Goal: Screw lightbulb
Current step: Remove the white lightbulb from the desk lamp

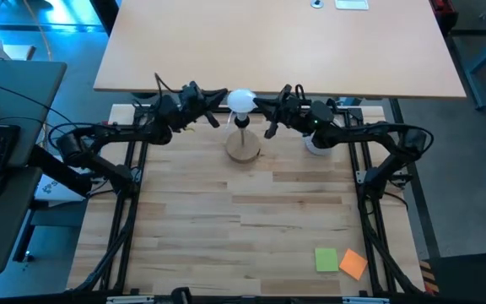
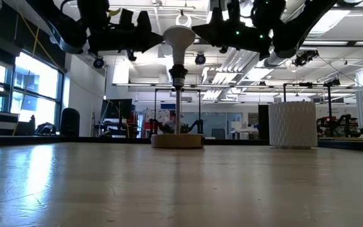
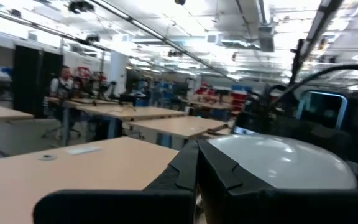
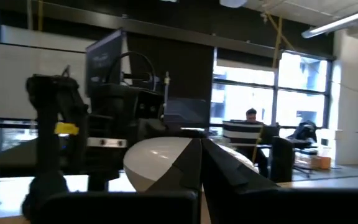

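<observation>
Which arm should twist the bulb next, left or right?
Hard to pick: probably either. Both end effectors flank the bulb on top of the stand, the left end effector and right end effector equally near. Neither one grips it.

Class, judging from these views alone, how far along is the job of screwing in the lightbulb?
Done: the lightbulb stands upright with its base in the socket atop the wooden stand. In hand: the left gripper and right gripper flank its globe at bulb height; neither grips it. Left: whether it is fully threaded cannot be told; then both arms must back away.
</observation>
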